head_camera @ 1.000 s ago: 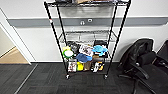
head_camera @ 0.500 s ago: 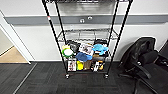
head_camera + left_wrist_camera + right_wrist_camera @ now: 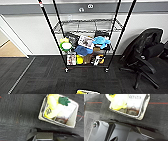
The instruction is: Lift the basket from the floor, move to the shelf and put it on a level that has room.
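The basket (image 3: 72, 117), small with a pale lining, sits on the dark carpet floor (image 3: 45, 75) and holds yellow items, a green one and a white booklet. Its top edge peeks in at the bottom of the head view, basket (image 3: 87, 92). Its rim also appears in the right wrist view, basket (image 3: 142, 112). Dark parts of my left arm (image 3: 50, 135) and right arm (image 3: 121, 130) hang just beside it. The shelf (image 3: 53, 35), a black wire rack, stands ahead against the wall. Its level (image 3: 82, 25), a wire-grid tier, is bare; the lower tiers are packed with goods.
A black office chair (image 3: 147, 50) stands right of the rack. At the left, a doorway opens onto a tan wooden floor (image 3: 10, 48). Carpet stretches between me and the rack's castors (image 3: 66, 70).
The whole head picture has shifted: the rack now looks larger and nearer, so the camera has moved toward it. Nothing on the rack has moved.
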